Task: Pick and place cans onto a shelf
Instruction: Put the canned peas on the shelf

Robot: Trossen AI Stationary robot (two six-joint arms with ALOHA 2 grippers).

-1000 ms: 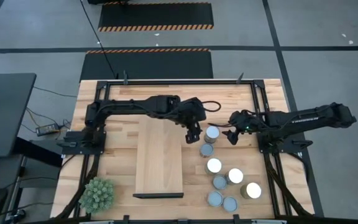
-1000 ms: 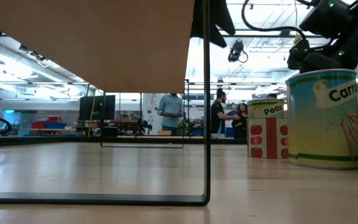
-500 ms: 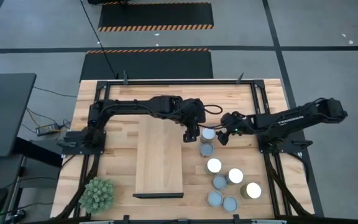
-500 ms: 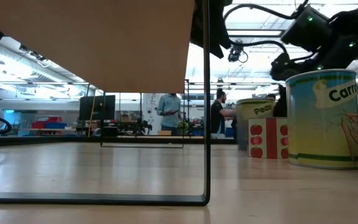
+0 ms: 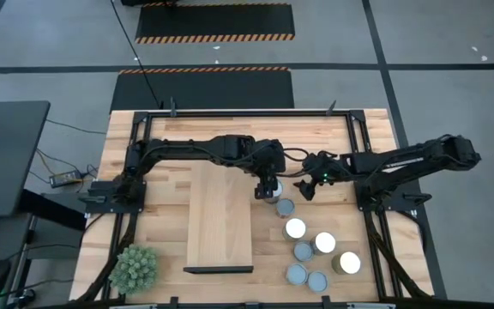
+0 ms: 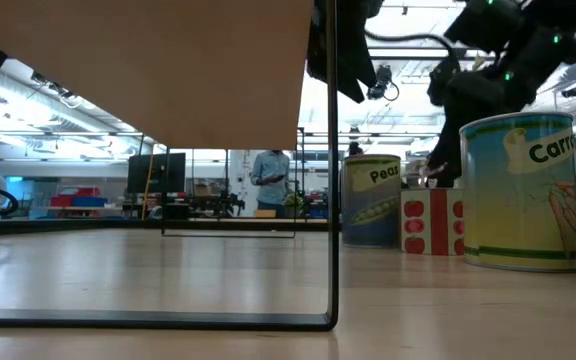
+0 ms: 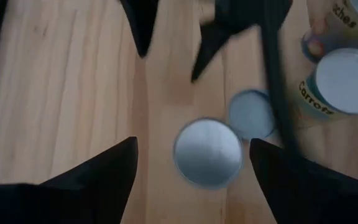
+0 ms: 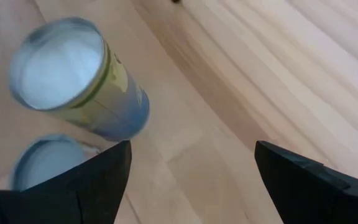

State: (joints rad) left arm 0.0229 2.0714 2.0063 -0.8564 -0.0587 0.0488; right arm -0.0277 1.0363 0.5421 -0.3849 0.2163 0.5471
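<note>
low view | peas can [image 6: 371,200] reads "peas" | carrots can [image 6: 521,190] reads "carr"

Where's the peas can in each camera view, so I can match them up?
High view: the peas can sits just right of the shelf, partly under the left arm.
Low view: right of centre, label reading Peas.
Left wrist view: silvery round top, lower middle.
Right wrist view: upper left, seen at a slant.
Shared landmark: the shorter can right beside it.
</note>
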